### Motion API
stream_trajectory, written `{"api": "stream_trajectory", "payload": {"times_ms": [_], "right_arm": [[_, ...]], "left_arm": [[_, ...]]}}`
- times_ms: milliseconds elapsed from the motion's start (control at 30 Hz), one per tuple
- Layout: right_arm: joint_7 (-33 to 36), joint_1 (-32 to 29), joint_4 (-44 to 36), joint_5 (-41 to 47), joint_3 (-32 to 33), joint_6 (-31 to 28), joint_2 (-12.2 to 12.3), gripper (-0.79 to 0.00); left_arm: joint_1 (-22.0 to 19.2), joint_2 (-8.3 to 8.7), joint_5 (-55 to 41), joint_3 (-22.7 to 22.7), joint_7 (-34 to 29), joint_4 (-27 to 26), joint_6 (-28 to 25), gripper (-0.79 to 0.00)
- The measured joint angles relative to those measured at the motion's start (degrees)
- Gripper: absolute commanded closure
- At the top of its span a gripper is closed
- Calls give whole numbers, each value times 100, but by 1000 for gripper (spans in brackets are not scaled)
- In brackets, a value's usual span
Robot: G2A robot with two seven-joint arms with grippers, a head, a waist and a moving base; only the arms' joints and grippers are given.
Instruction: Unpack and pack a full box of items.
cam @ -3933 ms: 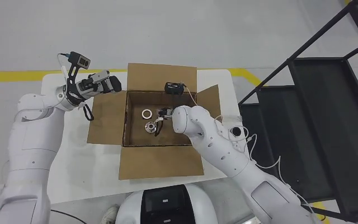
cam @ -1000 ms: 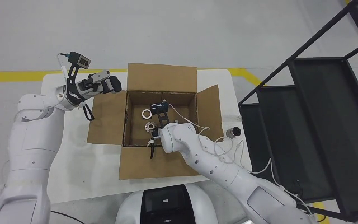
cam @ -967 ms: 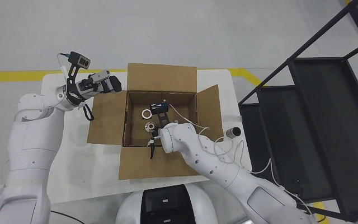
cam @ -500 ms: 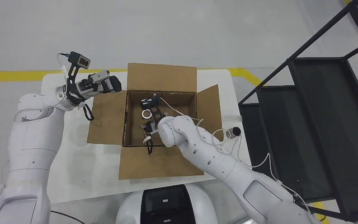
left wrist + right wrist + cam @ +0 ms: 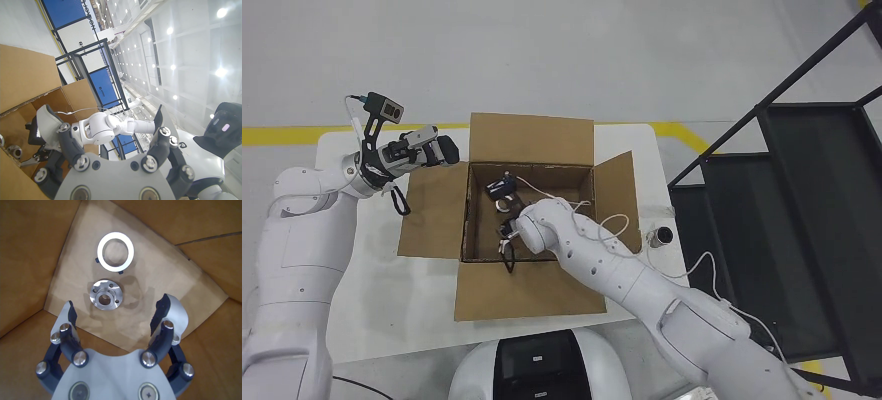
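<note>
An open cardboard box (image 5: 532, 137) stands on the white table (image 5: 372, 300). On its floor lie a flat metal ring (image 5: 115, 251) and a flanged metal hub (image 5: 105, 296), close together. My right gripper (image 5: 115, 311) hangs open and empty inside the box, just short of the hub, which sits nearer its left finger. From above, the right gripper (image 5: 507, 250) is low in the box's left half. My left gripper (image 5: 447, 150) is held above the box's left flap, open and empty; between its fingers (image 5: 47, 117) the right arm is visible in the box.
A small cylinder (image 5: 662, 236) stands on the table to the right of the box. A black metal shelf rack stands beyond the table's right side. The box flaps lie spread outward except the right one, which is angled up.
The right arm has swung from the box's middle toward its left half, and its wrist has turned. The left arm has stayed still.
</note>
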Motion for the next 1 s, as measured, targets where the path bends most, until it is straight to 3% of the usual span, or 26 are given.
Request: {"api": "stream_trajectory", "payload": {"times_ms": [67,100,300,467,533,567,600,1000], "right_arm": [[-6,48,122,52,-61,-35,-66,-385],[-14,66,177,78,-87,-58,-97,-431],[-97,179,534,201,-180,-83,-276,-311],[-144,259,767,251,-180,-39,-375,-302],[-152,283,847,256,-181,-41,-411,-206],[-152,290,874,258,-182,-44,-425,-34],[-150,295,901,261,-183,-47,-443,0],[-79,227,686,18,53,160,-417,0]], "left_arm": [[0,0,0,0,0,0,0,-785],[0,0,0,0,0,0,0,-785],[0,0,0,0,0,0,0,-785],[0,0,0,0,0,0,0,-785],[0,0,0,0,0,0,0,-785],[0,0,0,0,0,0,0,-785],[0,0,0,0,0,0,0,-785],[0,0,0,0,0,0,0,-785]]}}
